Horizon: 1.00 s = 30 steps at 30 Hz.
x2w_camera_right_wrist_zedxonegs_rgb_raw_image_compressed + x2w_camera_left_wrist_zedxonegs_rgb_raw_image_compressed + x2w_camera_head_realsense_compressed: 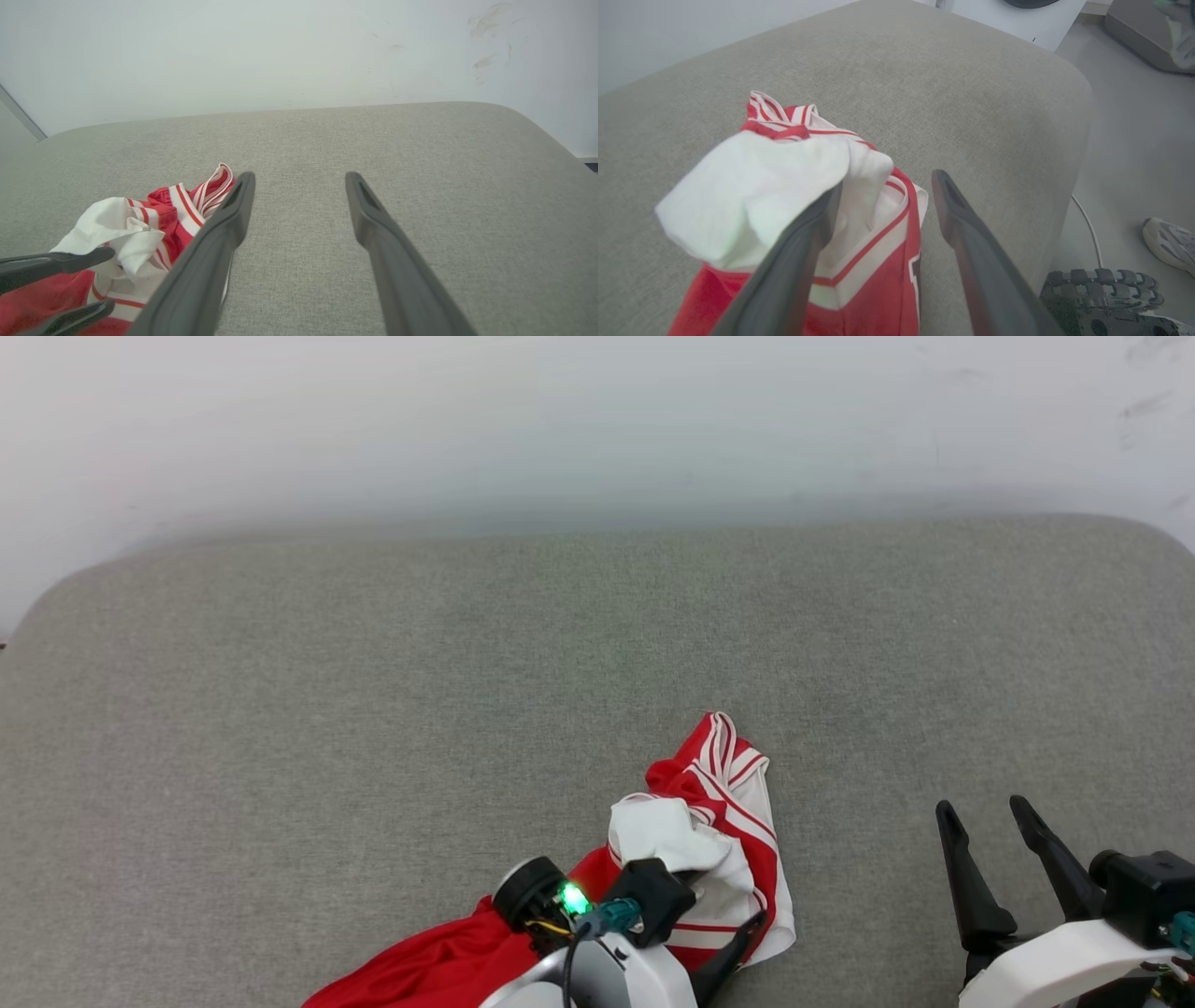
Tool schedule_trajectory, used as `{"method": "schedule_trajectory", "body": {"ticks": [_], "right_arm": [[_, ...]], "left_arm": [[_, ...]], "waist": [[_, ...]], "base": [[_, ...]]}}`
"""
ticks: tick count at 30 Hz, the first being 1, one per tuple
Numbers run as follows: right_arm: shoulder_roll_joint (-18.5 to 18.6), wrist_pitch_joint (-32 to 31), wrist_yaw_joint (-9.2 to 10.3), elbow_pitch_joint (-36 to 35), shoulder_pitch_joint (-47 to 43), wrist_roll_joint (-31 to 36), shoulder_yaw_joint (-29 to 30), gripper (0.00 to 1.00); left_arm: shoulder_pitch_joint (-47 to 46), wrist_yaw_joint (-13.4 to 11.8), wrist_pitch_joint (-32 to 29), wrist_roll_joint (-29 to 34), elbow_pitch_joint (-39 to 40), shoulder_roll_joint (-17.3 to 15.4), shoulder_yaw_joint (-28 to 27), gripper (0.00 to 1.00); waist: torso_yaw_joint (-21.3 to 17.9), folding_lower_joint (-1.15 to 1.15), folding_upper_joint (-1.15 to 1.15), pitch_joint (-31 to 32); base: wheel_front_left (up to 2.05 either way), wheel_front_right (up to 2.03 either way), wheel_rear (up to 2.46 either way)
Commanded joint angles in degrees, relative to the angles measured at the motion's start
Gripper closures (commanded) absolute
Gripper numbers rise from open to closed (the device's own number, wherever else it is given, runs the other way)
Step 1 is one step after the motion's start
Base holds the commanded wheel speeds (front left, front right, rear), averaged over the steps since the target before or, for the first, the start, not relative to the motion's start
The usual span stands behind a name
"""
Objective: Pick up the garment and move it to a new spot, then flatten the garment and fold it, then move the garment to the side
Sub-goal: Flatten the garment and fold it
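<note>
My left gripper (pixel 887 184) hangs over the garment (pixel 724 784) with its two dark fingers spread wide, clamping nothing. A fold of white sleeve (pixel 752 196) drapes over the tip of one finger (pixel 798 261), while the other finger stands clear above bare upholstery. The garment lies crumpled in a heap on the near side of the grey cushion (pixel 373 709), about midway between its left and right ends. Its red body trails back toward me under the left wrist, and the red-and-white striped trim (pixel 724 742) points toward the far edge. In the left wrist view a sliver of dark, white-edged lettering (pixel 916 270) shows on the red cloth, too little to read. My right gripper (pixel 982 805) is also fully parted and empty. It sits well above the cushion toward its right end, well apart from the heap, touching no cloth that I can see. Beyond the garment the cushion runs bare to its rounded far edge, where a pale wall (pixel 597 411) rises with a few faint scuffs at the upper right. Off the cushion's right-hand corner, on the floor, the left wrist view catches a thin white cable (pixel 1087 224), a dark treaded object (pixel 1101 284) and a pale shoe (pixel 1169 242).
</note>
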<state>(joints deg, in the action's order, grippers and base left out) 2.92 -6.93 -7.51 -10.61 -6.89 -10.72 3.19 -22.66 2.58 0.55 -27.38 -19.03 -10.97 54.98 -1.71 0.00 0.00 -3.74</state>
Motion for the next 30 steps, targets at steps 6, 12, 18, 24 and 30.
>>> {"method": "schedule_trajectory", "body": {"ticks": [6,12,18,24,30], "right_arm": [[-0.07,0.32,0.03,0.64,-0.92,-0.86,0.06,0.00],[-0.07,0.50,0.03,0.93,-0.65,-1.05,-0.28,0.00],[-0.07,0.88,0.03,1.56,0.18,-1.32,-0.95,0.00],[-0.07,1.35,0.03,2.65,1.18,-1.72,-1.59,0.00],[-0.07,1.89,0.03,3.39,1.66,-2.10,-1.60,0.00]], "left_arm": [[1.24,-2.21,1.45,-0.81,4.46,-2.31,-2.30,0.00],[-0.78,-2.56,-4.30,-2.35,5.70,-4.03,-2.94,0.00],[-4.17,-3.51,-10.27,-2.21,5.74,-5.51,-3.28,0.00],[-8.04,-1.52,-21.90,-3.48,1.76,-7.10,-1.02,0.55],[-9.90,0.26,-25.99,-4.16,1.08,-7.95,-0.03,1.00]], "waist": [[1.23,0.00,0.00,1.92],[1.33,0.00,0.00,1.77],[0.20,0.00,0.00,0.60],[-1.46,0.00,0.00,-1.20],[-2.21,0.00,0.00,-1.92]], "base": [[0.00,0.00,0.00],[0.00,0.00,0.00],[0.00,0.00,0.00],[0.00,0.00,0.00],[0.00,0.00,0.00]]}}
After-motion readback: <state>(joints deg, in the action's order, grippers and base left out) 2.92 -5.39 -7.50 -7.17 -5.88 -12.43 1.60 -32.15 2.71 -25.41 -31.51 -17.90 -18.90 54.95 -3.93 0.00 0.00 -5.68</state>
